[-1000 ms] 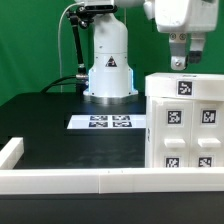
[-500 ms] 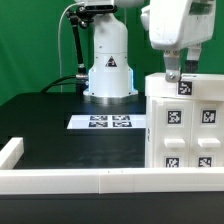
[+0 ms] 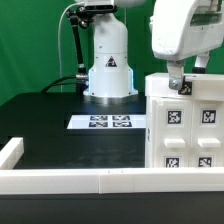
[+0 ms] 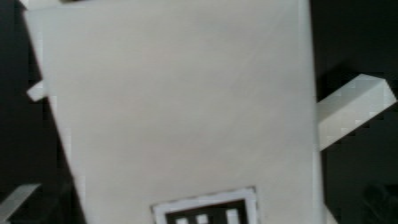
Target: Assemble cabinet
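Observation:
The cabinet [image 3: 186, 128], a large white box with black-and-white tags on its front blocks, stands at the exterior view's right. My gripper [image 3: 177, 84] hangs straight down astride the cabinet's top, one finger before its front face and one behind it. Its jaws are wide open. In the wrist view the cabinet's plain white face [image 4: 178, 100] fills most of the picture, with one tag [image 4: 210, 210] at its edge. No fingers show clearly there.
The marker board [image 3: 108, 122] lies flat on the black table before the robot's base [image 3: 108, 68]. A low white wall [image 3: 70, 181] runs along the table's near edge and left corner. A white bar [image 4: 356, 105] shows beside the cabinet in the wrist view.
The gripper has come down from just above the cabinet to astride its top. The cabinet has not moved.

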Robot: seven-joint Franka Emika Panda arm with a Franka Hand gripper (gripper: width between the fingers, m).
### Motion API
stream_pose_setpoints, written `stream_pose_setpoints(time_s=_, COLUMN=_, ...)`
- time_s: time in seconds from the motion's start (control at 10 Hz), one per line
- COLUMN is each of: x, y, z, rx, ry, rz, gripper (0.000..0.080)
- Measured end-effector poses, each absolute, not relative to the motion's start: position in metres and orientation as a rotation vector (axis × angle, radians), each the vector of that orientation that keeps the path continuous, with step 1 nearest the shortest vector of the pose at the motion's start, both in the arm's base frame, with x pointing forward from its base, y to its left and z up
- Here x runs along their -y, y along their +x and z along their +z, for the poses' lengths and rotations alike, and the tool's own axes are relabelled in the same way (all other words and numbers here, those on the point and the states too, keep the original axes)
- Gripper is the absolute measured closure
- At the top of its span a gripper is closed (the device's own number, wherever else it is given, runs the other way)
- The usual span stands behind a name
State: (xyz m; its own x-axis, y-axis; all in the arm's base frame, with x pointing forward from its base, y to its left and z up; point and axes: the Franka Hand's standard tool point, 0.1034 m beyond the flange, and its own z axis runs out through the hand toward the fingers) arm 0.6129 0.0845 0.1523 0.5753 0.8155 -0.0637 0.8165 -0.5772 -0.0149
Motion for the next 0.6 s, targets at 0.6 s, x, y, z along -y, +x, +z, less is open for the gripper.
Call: stream_pose_setpoints(time_s=0.6, x=-0.0764, y=0.6157, z=0.1522, rx=-1.399, ry=2.789, rz=-0.085, gripper=0.0003)
